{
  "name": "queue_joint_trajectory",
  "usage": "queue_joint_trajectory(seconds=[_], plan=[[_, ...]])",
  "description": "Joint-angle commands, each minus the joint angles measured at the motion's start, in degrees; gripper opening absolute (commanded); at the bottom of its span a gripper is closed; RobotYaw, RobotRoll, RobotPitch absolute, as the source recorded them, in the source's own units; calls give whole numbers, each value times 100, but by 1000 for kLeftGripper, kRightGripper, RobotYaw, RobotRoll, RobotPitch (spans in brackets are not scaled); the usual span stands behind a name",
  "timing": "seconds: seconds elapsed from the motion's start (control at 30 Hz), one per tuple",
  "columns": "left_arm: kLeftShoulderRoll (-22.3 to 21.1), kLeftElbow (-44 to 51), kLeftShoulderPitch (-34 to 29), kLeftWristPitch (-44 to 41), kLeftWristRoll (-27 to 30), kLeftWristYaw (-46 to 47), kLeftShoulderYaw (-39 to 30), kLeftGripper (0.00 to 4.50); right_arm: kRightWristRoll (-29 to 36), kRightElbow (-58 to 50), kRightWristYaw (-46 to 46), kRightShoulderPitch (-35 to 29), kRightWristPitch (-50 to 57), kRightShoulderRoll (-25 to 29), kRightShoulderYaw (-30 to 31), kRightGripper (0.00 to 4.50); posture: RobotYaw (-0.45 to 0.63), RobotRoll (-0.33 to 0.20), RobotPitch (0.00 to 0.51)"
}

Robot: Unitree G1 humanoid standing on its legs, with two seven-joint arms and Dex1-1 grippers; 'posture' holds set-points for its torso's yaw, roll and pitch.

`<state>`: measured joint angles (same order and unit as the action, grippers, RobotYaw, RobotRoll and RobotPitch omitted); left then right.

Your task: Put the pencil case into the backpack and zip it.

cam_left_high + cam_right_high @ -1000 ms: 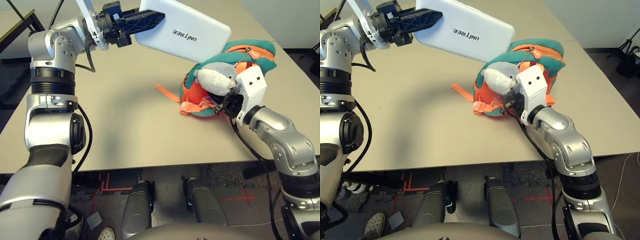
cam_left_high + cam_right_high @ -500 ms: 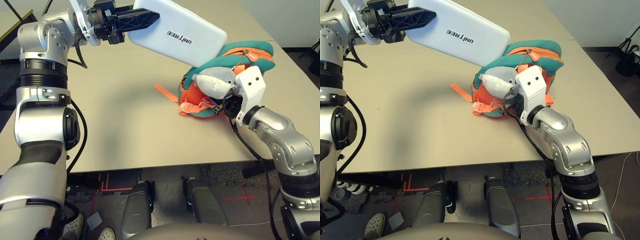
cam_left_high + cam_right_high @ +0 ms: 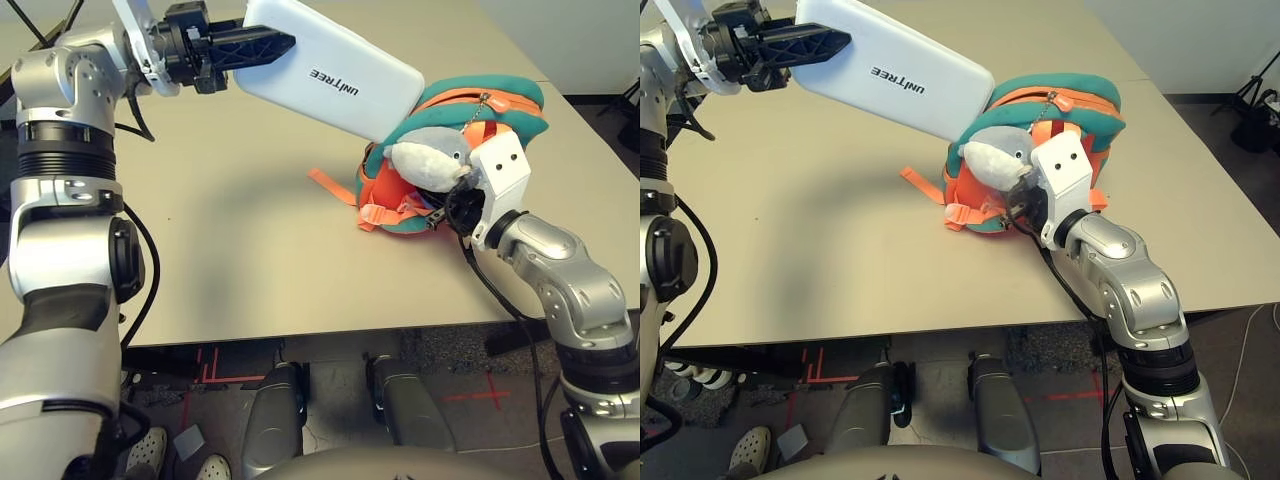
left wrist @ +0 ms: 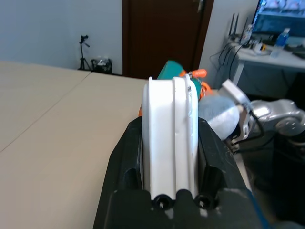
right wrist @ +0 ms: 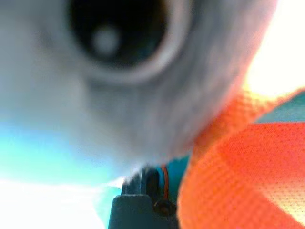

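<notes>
The left gripper (image 3: pixel 262 46) reaches in from ten o'clock, its black fingers (image 4: pixel 125 167) clenched on either flat side of the white pencil case (image 3: pixel 330 78), holding it in the air above the table (image 3: pixel 240 250). The case slants down toward the backpack (image 3: pixel 455 160), its far end just above the bag's teal top edge; whether the two touch cannot be told. The orange and teal backpack lies on the table at about two o'clock, a grey and white plush animal (image 3: pixel 430 160) on its near side and an orange strap (image 3: pixel 330 185) trailing toward nine o'clock. The right gripper (image 3: pixel 455 205) is pressed against the bag's near side just under the plush, its fingers drawn nearly closed; what they pinch cannot be told.
</notes>
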<state>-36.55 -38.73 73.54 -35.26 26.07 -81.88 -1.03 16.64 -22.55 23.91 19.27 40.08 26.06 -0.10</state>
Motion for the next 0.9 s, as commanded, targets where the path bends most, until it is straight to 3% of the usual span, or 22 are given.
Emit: queue_joint_trajectory(seconds=[0.03, 0.43, 0.87, 0.9], plan=[[266, 162, -87, 406, -317, -75, 337, 1274, -26, 143, 93, -20, 91, -14, 201, 193, -207, 0, 139], [1098, -771, 202, 1935, -1062, -271, 726, 1273, -89, 221, 104, 6, 35, -39, 235, 193, -208, 0, 128], [2456, -2556, 443, 3530, -1619, 970, 465, 1273, -198, 370, 142, 66, -131, -111, 334, 193, -207, 0, 115], [2495, -2621, 437, 3574, -1645, 1125, 432, 1621, -204, 379, 143, 70, -146, -113, 342, 193, -209, 0, 112]])
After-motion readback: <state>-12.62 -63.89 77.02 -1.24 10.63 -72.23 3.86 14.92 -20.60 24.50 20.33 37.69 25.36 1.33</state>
